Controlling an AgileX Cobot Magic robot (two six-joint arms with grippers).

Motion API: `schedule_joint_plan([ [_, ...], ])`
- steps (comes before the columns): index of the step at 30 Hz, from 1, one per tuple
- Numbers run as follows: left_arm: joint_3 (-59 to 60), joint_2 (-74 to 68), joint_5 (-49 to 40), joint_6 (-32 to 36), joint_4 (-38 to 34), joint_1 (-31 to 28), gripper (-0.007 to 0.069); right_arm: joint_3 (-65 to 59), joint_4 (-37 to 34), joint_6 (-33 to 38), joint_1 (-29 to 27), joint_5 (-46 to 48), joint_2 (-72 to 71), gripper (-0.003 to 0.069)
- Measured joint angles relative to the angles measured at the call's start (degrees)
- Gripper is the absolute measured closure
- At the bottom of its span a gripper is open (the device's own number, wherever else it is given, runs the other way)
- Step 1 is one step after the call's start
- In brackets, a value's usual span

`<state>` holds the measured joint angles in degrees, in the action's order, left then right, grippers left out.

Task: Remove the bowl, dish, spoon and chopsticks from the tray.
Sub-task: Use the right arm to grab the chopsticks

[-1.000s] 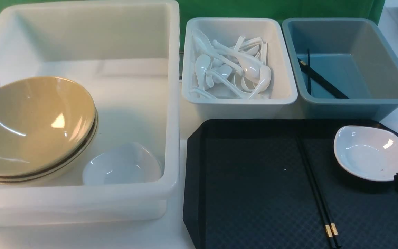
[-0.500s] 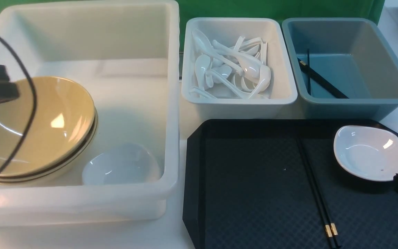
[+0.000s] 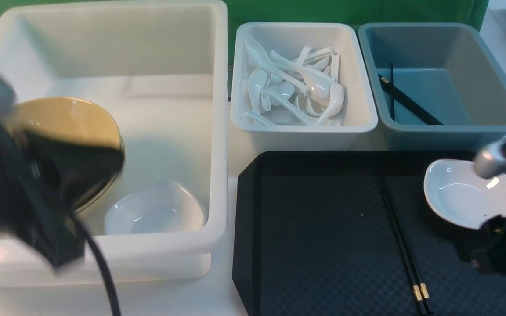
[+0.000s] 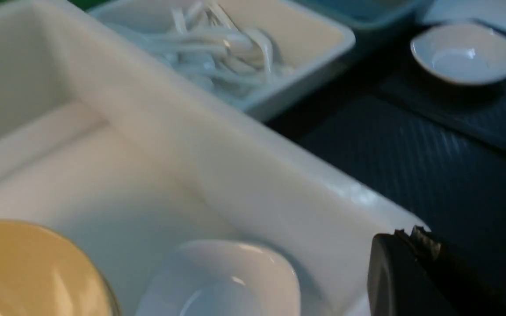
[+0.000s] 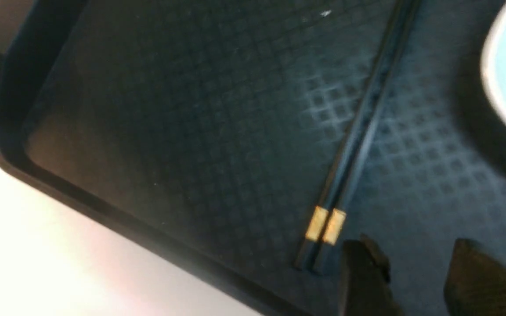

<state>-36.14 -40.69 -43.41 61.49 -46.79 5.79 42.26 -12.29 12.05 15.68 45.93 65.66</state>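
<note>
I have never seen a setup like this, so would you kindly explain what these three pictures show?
This is a two-armed robot clearing tableware. The wide picture looks forward from between its arms; the other two come from wrist cameras. On the black tray lie the chopsticks and the white dish. The large white tub holds tan bowls, the small white tub spoons, the grey-blue tub more chopsticks. The left tool is shut and empty; the right tool is open, empty, near the chopsticks' banded ends.

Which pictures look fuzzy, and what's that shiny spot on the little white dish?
Front view: the left arm is a dark smear, and the dish carries a glare spot from a light. Left wrist view: soft all over. Right wrist view: the gripper fingers look fuzzy.
</note>
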Motion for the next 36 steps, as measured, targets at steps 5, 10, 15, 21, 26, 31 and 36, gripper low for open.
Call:
schedule_joint_plan([
  [5, 9.47, 7.25, 0.40, -0.43, 3.30, 1.81, 0.0634, 5.54, 7.06, -4.88, 5.12, -0.21, 12.87, 0.0309],
  [10, 14.23, 13.33, 5.70, -0.94, 4.05, 1.80, 0.0634, 10.30, 10.46, -8.85, 6.04, -2.45, 23.25, 0.0255],
  [15, 15.54, 16.92, 9.77, -3.08, 3.92, 1.80, 0.0634, 12.31, 11.59, -11.42, 6.04, -5.01, 29.58, 0.0244],
  [21, 15.87, 17.35, 12.01, -5.68, 3.87, 1.80, 0.0634, 12.81, 13.43, -14.37, 6.04, -6.68, 34.55, 0.0247],
  [26, 16.39, 17.39, 15.39, -6.13, 3.62, 1.80, 0.0634, 13.88, 13.68, -13.72, 6.04, -6.23, 35.75, 0.0367],
  [31, 16.98, 17.39, 17.08, -6.15, 3.62, 1.80, 0.0633, 14.00, 13.63, -10.02, 6.44, -6.10, 35.87, 0.0525],
  [36, 16.98, 17.39, 19.29, -6.20, 3.62, 1.80, 0.0633, 13.66, 14.29, -6.92, 8.54, -6.21, 34.43, 0.0524],
])
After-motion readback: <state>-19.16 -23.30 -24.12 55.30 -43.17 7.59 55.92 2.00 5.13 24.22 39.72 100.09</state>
